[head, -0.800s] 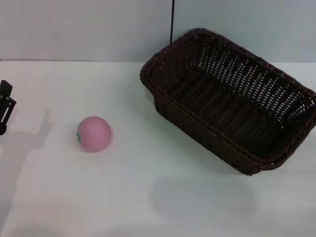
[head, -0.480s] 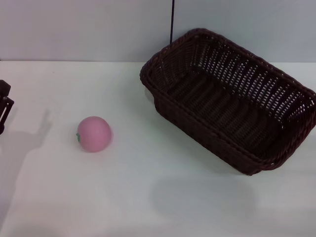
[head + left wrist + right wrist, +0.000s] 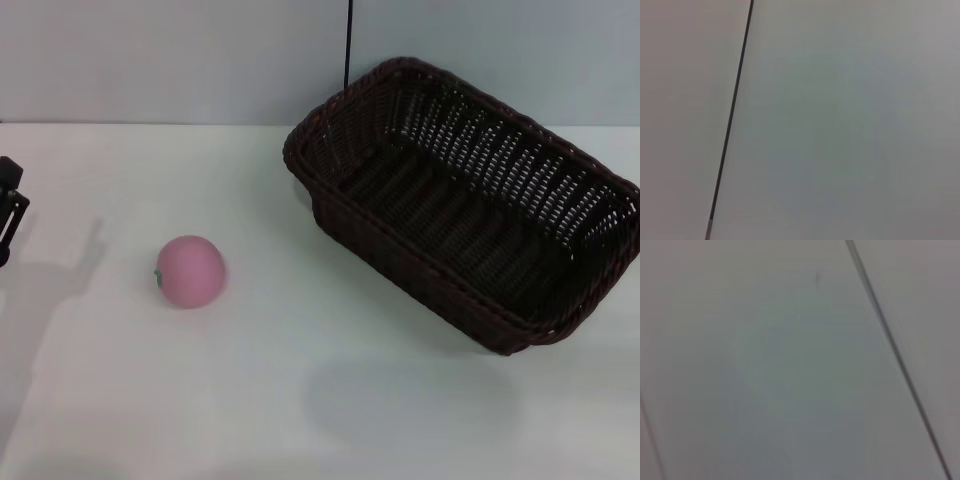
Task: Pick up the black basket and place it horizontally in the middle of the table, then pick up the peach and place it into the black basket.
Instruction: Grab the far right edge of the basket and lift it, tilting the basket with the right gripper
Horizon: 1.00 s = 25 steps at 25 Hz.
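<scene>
The black basket (image 3: pixel 465 195) is a large dark woven basket that sits on the white table (image 3: pixel 300 400) at the right rear, turned at a slant and empty. The peach (image 3: pixel 189 270) is a small pink ball with a green stem spot and lies on the table at the left of centre, well apart from the basket. My left gripper (image 3: pixel 8 215) shows only as a dark piece at the far left edge of the head view, left of the peach. My right gripper is out of view. Both wrist views show only a plain grey wall.
A grey wall (image 3: pixel 150 60) with a thin dark vertical line (image 3: pixel 349 40) rises behind the table's far edge. A soft shadow lies on the table front centre.
My left gripper has stayed at the left edge of the head view. The basket and the peach have not moved.
</scene>
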### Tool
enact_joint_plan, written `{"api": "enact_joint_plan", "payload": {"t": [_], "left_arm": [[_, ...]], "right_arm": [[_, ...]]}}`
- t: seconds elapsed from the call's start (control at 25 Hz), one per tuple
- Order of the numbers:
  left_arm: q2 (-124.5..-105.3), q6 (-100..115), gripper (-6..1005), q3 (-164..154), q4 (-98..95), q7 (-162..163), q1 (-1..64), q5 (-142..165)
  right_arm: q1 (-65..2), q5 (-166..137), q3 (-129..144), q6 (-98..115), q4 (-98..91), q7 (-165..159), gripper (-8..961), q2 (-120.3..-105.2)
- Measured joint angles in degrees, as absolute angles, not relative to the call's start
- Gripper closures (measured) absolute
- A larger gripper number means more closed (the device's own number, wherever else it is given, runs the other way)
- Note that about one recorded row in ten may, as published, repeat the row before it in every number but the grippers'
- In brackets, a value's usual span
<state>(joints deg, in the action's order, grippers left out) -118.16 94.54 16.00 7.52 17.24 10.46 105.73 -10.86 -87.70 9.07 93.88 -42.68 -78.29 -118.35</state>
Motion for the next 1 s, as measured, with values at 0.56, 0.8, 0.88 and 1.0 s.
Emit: {"api": "enact_joint_plan", "payload": {"t": [0.56, 0.8, 0.88, 1.0], "left_arm": [[-118.13, 96.4, 165, 16.0, 7.4, 17.9, 9.5, 105.7], [-118.12, 98.0, 165, 16.0, 7.2, 18.9, 8.0, 105.7], [-118.13, 98.4, 165, 16.0, 7.1, 18.9, 7.5, 105.7], [-118.18, 98.8, 165, 16.0, 7.1, 18.9, 6.9, 105.7]], "right_arm": [[-31.8, -135.1, 17.8, 109.8, -81.8, -128.7, 143, -109.21], [-38.4, -145.5, 29.5, 104.6, -73.9, -131.8, 146, -108.82], [-38.6, -145.5, 30.8, 102.8, -72.8, -131.8, 147, -109.31], [-38.8, -145.3, 34.4, 97.2, -70.3, -130.4, 149, -111.0]]}}
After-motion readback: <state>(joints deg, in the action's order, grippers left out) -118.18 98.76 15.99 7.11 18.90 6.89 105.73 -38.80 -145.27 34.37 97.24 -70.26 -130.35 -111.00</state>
